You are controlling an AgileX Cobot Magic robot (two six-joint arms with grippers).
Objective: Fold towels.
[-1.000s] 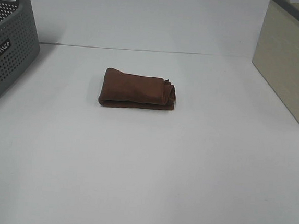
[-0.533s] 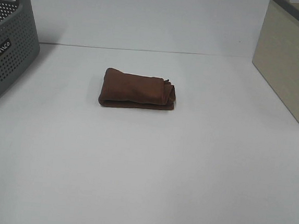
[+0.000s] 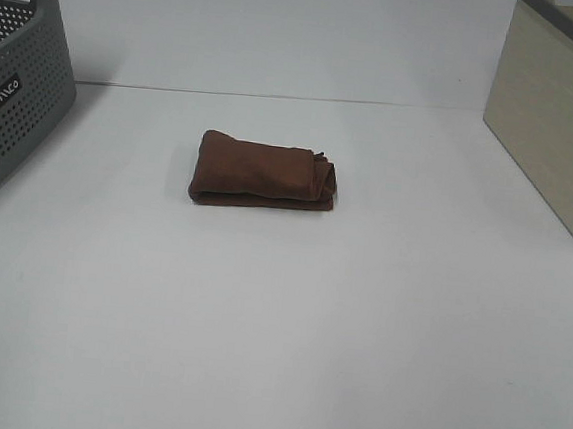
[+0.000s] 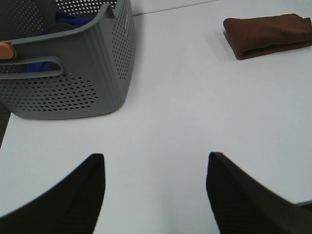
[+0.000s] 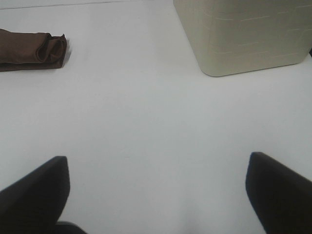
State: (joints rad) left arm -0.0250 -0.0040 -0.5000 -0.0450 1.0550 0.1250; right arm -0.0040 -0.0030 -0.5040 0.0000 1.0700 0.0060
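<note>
The dark reddish-brown towel [image 3: 264,172] lies folded into a compact rectangle near the middle of the white table [image 3: 277,324], its layered end facing right. It also shows in the left wrist view as the towel [image 4: 268,35] and in the right wrist view as the towel [image 5: 30,50]. Neither arm appears in the exterior high view. My left gripper [image 4: 155,163] is open over bare table, far from the towel, with nothing between its fingers. My right gripper [image 5: 158,165] is open wide, also over bare table and well away from the towel.
A grey perforated basket [image 3: 10,100] stands at the table's left edge; in the left wrist view the basket [image 4: 73,73] holds blue fabric. A beige box [image 3: 561,118] stands at the right, seen too as the box [image 5: 243,34].
</note>
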